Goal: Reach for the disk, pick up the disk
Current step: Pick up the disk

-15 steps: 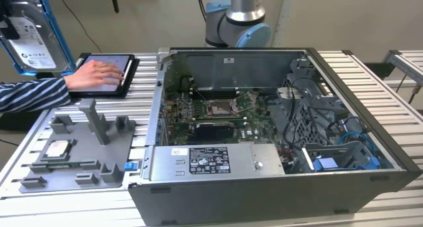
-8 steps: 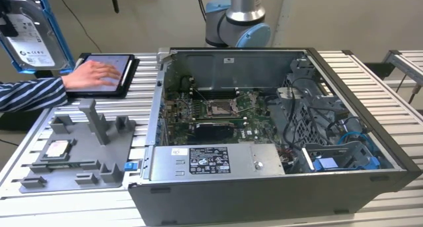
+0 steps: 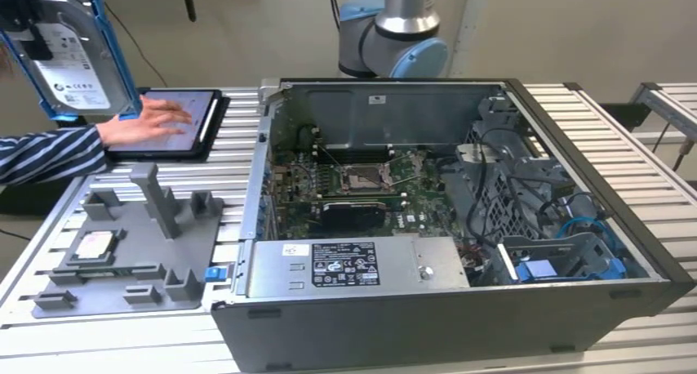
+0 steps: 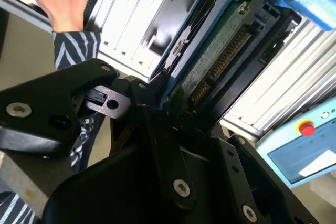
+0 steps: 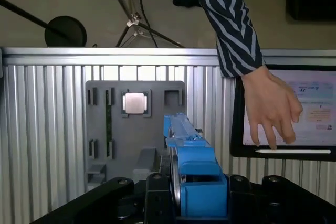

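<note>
The disk (image 3: pixel 68 54), a silver drive with a white label in a blue caddy, hangs in the air high at the exterior view's left, above the tablet. My gripper (image 3: pixel 19 19) is shut on its upper end. In the second wrist view the black fingers (image 4: pixel 152 103) clamp the disk (image 4: pixel 226 40), whose green circuit-board side shows. In the first wrist view the caddy's blue edge (image 5: pixel 186 153) sticks out from between the black gripper (image 5: pixel 181 190) parts, over the grey fixture.
A person's hand (image 3: pixel 147 121) rests on a black tablet (image 3: pixel 207 121). A grey fixture (image 3: pixel 130 251) holds a small silver chip (image 3: pixel 93 245). An open computer case (image 3: pixel 436 219) stands at the middle and the exterior view's right. The arm's base (image 3: pixel 392 39) stands behind it.
</note>
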Motion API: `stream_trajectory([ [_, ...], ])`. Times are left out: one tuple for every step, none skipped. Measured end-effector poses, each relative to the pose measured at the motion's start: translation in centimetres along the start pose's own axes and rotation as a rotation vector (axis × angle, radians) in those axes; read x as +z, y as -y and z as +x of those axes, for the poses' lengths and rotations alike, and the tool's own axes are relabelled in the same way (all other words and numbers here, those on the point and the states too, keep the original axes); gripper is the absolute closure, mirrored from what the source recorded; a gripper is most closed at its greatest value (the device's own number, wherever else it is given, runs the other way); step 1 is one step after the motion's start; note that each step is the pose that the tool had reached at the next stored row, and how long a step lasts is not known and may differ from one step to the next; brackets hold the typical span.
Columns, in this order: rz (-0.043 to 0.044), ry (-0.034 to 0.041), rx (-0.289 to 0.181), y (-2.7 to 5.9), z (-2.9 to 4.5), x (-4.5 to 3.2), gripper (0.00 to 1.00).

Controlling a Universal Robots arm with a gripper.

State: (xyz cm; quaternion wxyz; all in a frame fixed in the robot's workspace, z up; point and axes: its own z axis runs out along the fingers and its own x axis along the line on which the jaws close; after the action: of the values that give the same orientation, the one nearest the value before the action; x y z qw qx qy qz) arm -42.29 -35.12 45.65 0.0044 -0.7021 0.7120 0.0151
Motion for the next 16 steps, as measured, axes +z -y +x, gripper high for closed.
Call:
stream_trajectory([
  [-0.0014, 0.0000, 0.000, 0.46, 0.00, -0.01, 1.00],
  [-0.0027, 0.0000, 0.000, 0.91, 0.00, -0.01, 1.00],
  [-0.0042, 0.0000, 0.000, 1.37, 0.00, -0.02, 1.00],
  [-0.0055, 0.0000, 0.000, 1.81, 0.01, -0.03, 1.00],
  [-0.0068, -0.0001, 0.000, 2.27, 0.01, -0.03, 1.00],
  [-0.0081, -0.0001, 0.000, 2.74, 0.02, -0.04, 1.00],
  [-0.0094, -0.0001, 0.000, 3.19, 0.03, -0.05, 1.00],
  [-0.0106, -0.0002, 0.000, 3.65, 0.03, -0.05, 1.00],
  [-0.0116, -0.0002, 0.000, 4.07, 0.03, -0.06, 1.00],
  [-0.0126, -0.0001, 0.001, 4.53, 0.03, -0.07, 1.00],
  [-0.0137, -0.0002, 0.001, 5.00, 0.03, -0.07, 1.00],
  [-0.0146, -0.0002, 0.001, 5.45, 0.02, -0.08, 1.00],
  [-0.0153, -0.0002, 0.000, 5.90, 0.02, -0.09, 1.00],
  [-0.0161, -0.0002, 0.000, 6.35, 0.02, -0.10, 1.00],
  [-0.0167, -0.0002, 0.001, 6.84, 0.02, -0.10, 1.00],
  [-0.0175, -0.0002, 0.001, 7.27, 0.01, -0.11, 1.00],
])
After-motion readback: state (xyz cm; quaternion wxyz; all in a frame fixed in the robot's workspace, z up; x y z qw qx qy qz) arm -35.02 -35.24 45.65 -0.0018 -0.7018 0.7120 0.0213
